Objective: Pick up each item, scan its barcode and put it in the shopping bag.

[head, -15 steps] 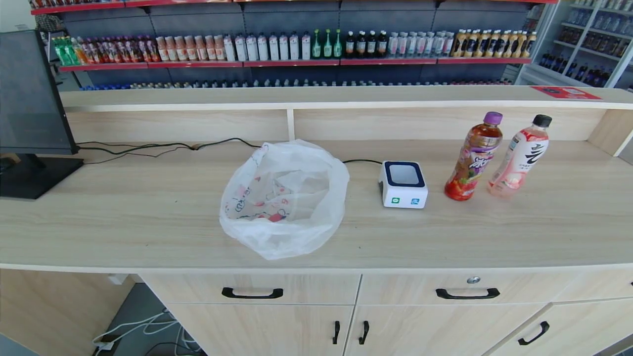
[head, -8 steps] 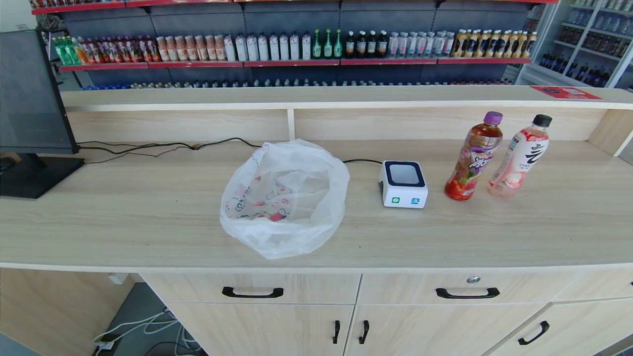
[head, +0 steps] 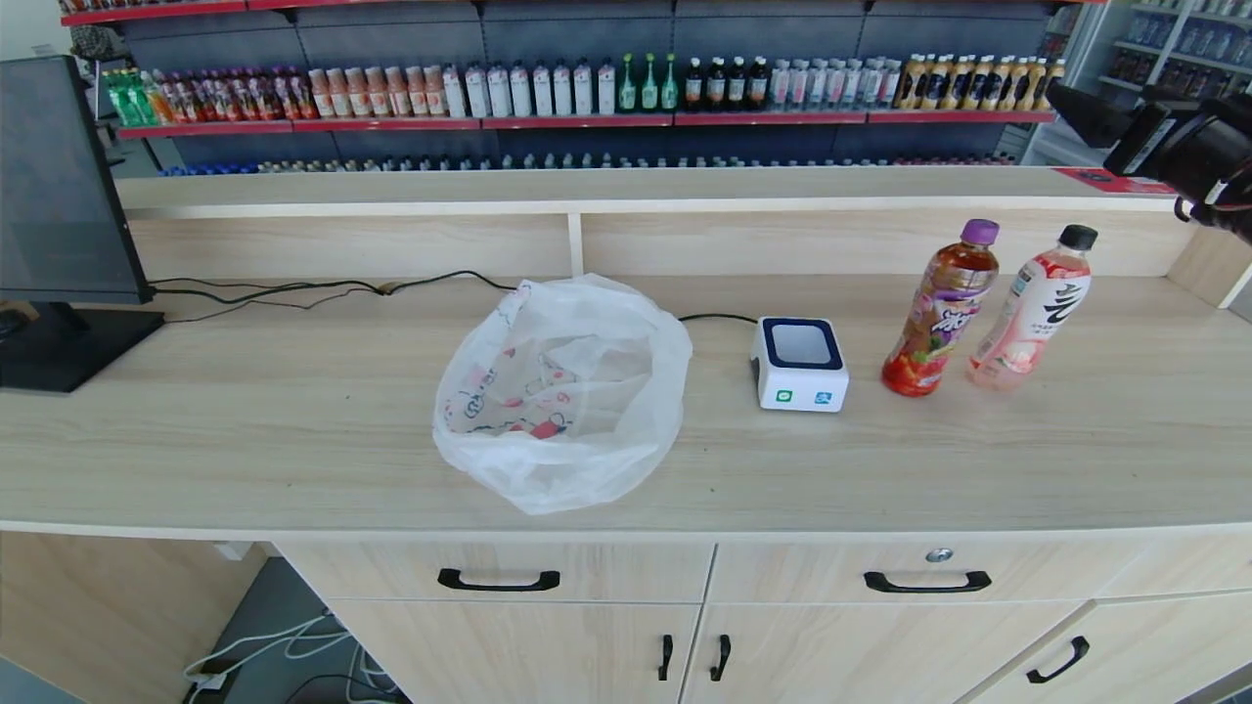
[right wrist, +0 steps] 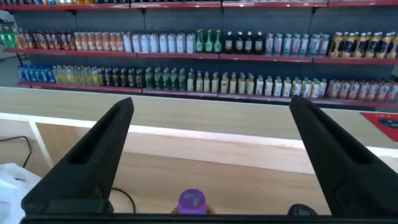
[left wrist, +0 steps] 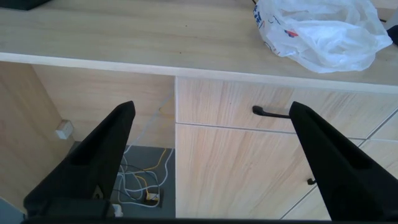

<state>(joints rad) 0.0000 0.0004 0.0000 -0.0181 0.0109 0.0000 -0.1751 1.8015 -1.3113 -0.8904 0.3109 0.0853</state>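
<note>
Right of the scanner (head: 799,364) stand the purple-capped bottle (head: 939,311) and the black-capped bottle (head: 1032,308), close together. The shopping bag (head: 562,391) slumps left of the scanner, its contents unclear through the film. The right gripper (right wrist: 211,106), fingers spread, hangs above the bottles with its arm cut off, and the left gripper (left wrist: 211,106), also spread, faces the drawers (left wrist: 230,102) below.

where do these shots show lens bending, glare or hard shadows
Head view: the counter bows along its front edge, and the purple-capped bottle and black-capped bottle lean sideways, likely wide-angle bending; the scanner window reflects pale light; shadows are faint. Left wrist view: the left claw is a dark silhouette against the lit counter.
</note>
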